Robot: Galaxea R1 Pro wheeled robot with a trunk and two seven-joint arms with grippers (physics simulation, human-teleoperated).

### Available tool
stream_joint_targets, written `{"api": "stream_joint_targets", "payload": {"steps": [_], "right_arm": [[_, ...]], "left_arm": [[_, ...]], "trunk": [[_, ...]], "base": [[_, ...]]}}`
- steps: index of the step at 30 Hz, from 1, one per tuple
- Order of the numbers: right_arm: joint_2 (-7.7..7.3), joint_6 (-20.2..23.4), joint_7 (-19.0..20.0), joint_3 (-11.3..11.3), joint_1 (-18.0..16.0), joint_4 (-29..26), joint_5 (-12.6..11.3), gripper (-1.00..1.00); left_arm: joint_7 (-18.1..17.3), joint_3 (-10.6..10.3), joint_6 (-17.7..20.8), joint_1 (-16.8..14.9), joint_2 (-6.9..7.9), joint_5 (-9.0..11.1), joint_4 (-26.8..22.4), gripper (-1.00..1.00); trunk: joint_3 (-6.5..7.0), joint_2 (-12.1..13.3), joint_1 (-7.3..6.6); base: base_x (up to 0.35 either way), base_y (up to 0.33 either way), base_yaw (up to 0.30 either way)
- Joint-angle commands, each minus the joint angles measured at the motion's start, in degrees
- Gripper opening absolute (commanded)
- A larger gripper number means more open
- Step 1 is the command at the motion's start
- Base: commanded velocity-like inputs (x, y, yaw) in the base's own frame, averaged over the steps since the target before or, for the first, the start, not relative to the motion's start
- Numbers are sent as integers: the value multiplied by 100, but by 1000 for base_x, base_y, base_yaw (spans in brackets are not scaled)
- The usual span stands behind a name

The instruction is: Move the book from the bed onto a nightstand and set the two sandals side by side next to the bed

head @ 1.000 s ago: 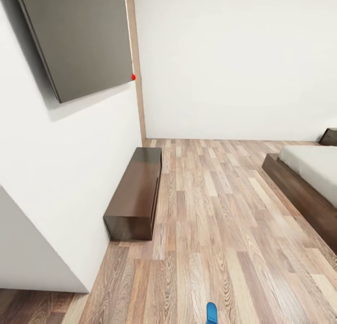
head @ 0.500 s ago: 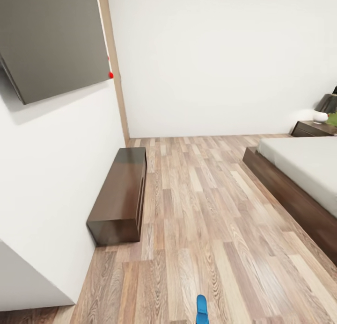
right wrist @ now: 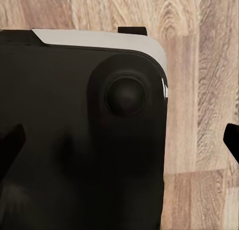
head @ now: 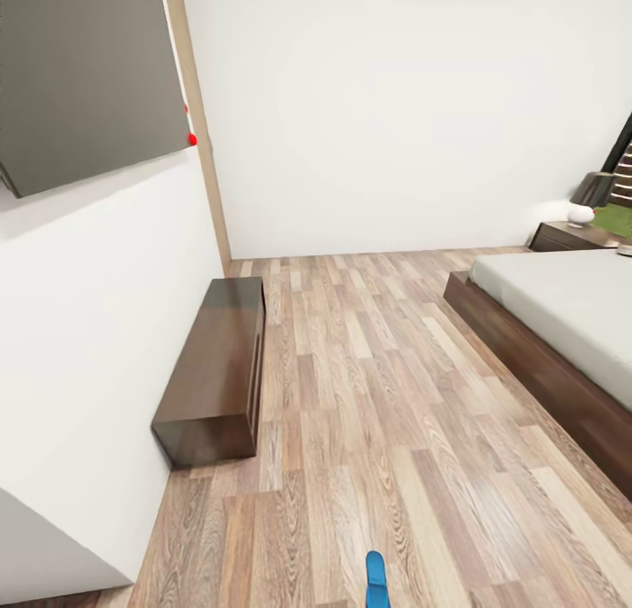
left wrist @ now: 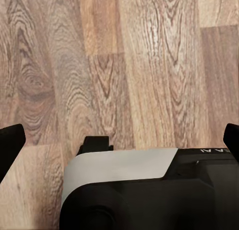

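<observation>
Sandal (head: 377,580), one of the bright blue pair, lies at the bottom edge of the head view on the wood-plank floor (head: 369,397), well apart from the bed; only its smooth rounded front end is inside the picture. Taking the head view from left to right: a flat dark grey panel (head: 83,73) hangs on the white side wall (head: 96,310), with a small red dot (head: 191,139) at its lower corner (no writing can be read on it). Below it a long low dresser (head: 215,371) of dark glossy wood stands along that wall, box-shaped with square edges. A tan wooden strip (head: 200,134) runs up the corner where the side wall meets the plain white back wall (head: 395,108). The floor planks are light brown with strong grain. At the right, the bed (head: 562,314) shows a smooth off-white mattress on a dark brown wooden platform. Beyond its far corner stands the nightstand (head: 566,236), dark reddish-brown, carrying a lamp (head: 586,196) with a round white base and a dark shade.

In the left wrist view the left pincer (left wrist: 119,143) hangs over bare planks, its two dark fingertips (left wrist: 11,145) far apart at the picture's edges, released and empty; a few white letters on the black housing (left wrist: 149,190) are too small to read. In the right wrist view the right pincer (right wrist: 119,140) is likewise spread wide, holding nothing, with a rounded black and grey robot part (right wrist: 84,130) beneath it
</observation>
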Motion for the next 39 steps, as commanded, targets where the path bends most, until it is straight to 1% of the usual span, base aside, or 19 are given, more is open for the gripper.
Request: {"api": "stream_joint_targets", "payload": {"steps": [1, 9, 39], "right_arm": [[-1, -12, 5, -3, -1, 1, 0, 100], [-1, -12, 6, -3, -1, -2, 0, 100], [-9, -15, 15, -5, -1, -39, -9, 100]], "left_arm": [[-1, 1, -16, -1, -2, 3, 2, 100], [-1, 1, -16, -1, -3, 2, 1, 100], [1, 1, -11, -1, -13, 7, -18, 100]], "trunk": [[-4, -2, 1], [-5, -2, 1], [-5, -2, 1]], "base": [[114, 220, -6], [100, 204, -1], [2, 4, 0]]}}
